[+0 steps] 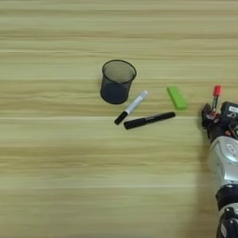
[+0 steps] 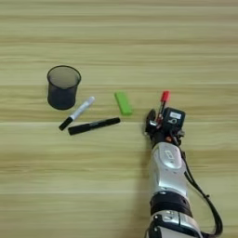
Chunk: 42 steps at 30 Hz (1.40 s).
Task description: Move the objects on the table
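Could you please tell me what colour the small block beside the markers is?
The small block is bright green, clearest in the right eye view.

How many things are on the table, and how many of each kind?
Markers: 3, a white marker, a black marker and a red-capped marker right at the claw
Green block: 1
Black mesh cup: 1
Total: 5
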### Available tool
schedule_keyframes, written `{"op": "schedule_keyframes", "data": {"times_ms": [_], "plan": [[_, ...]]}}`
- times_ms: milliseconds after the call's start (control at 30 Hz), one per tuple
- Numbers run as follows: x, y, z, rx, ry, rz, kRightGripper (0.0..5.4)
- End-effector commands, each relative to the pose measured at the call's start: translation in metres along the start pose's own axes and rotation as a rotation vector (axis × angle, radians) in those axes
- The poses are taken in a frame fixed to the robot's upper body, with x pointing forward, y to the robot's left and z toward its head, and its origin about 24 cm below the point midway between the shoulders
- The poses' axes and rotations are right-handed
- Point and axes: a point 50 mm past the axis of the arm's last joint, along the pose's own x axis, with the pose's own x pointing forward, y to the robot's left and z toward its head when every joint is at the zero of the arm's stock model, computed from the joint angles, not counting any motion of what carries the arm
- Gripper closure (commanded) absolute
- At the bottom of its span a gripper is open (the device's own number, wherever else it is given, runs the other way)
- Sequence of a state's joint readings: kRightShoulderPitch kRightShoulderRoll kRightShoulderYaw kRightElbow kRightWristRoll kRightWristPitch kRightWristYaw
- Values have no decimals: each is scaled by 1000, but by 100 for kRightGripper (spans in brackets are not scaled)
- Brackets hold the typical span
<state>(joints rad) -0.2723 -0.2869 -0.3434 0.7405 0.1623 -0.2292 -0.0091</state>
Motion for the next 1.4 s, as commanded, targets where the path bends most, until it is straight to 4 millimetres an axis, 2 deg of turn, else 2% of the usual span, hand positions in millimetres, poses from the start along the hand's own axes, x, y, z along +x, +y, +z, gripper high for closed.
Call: {"op": "schedule_keyframes", "data": {"times_ms": [33,567,1067,1400], "plan": [[7,3,9,-15,-6,22,331],[8,7,7,28,13,56,515],[8,8,7,35,9,67,520],[3,29,7,67,6,211,531]]}}
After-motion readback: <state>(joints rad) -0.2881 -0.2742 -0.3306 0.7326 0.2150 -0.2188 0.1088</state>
